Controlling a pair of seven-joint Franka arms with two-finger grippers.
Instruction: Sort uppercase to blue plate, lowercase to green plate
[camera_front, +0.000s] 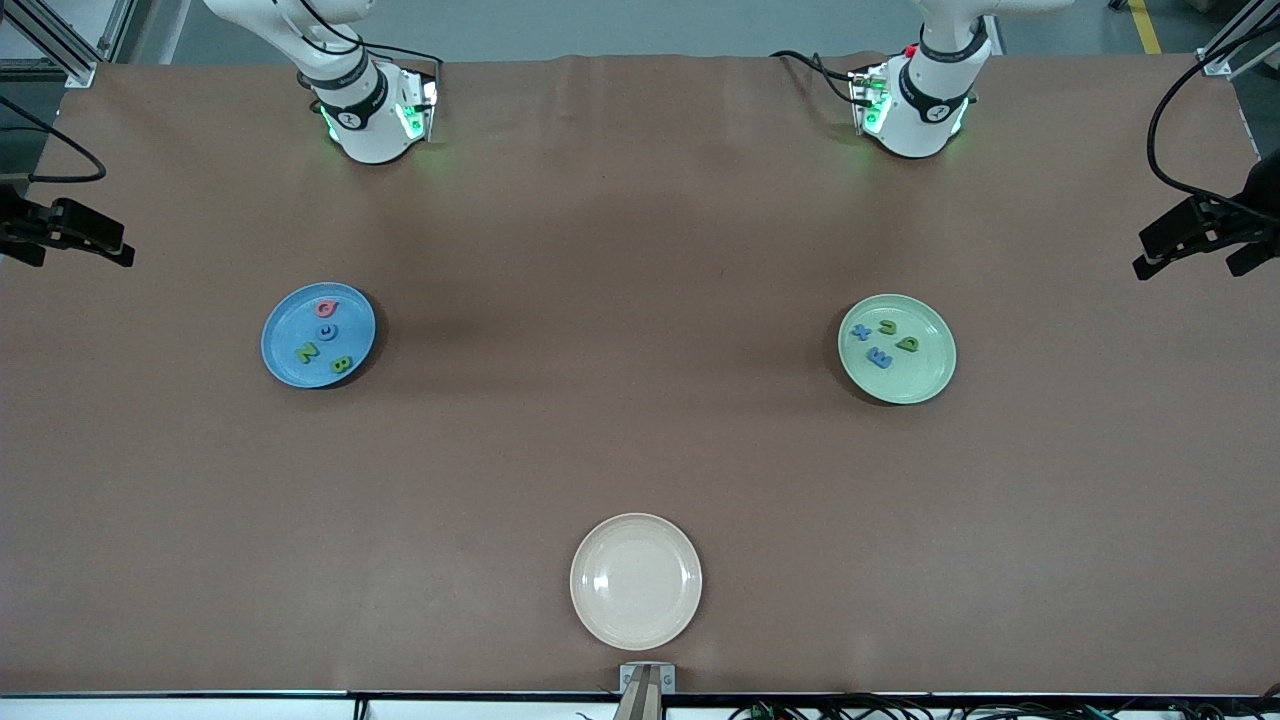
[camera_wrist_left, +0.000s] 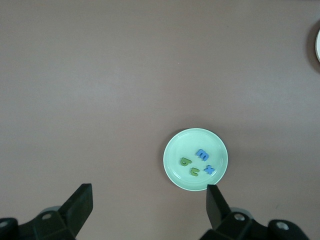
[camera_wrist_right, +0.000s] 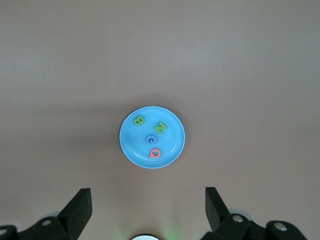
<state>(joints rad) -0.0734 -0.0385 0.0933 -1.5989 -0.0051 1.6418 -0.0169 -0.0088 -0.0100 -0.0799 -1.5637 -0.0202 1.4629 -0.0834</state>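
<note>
The blue plate (camera_front: 285, 325) lies toward the right arm's end of the table. On it lie a pinkish-red Q (camera_front: 327, 308), a blue C (camera_front: 327, 331), a green N (camera_front: 306, 352) and a green B (camera_front: 341, 365). The green plate (camera_front: 925, 375) lies toward the left arm's end. On it lie a blue x (camera_front: 861, 333), a green u (camera_front: 887, 327), a green b (camera_front: 908, 344) and a blue m (camera_front: 879, 357). My left gripper (camera_wrist_left: 148, 192) is open and empty, high over the table near the green plate (camera_wrist_left: 179, 148). My right gripper (camera_wrist_right: 147, 192) is open and empty, high near the blue plate (camera_wrist_right: 173, 142). Both grippers show in the front view.
An empty cream-white plate (camera_front: 636, 580) lies near the table's front edge, midway between the arms' ends. My black grippers hang high at both ends of the table. Both arm bases (camera_front: 370, 110) (camera_front: 915, 100) stand along the back edge.
</note>
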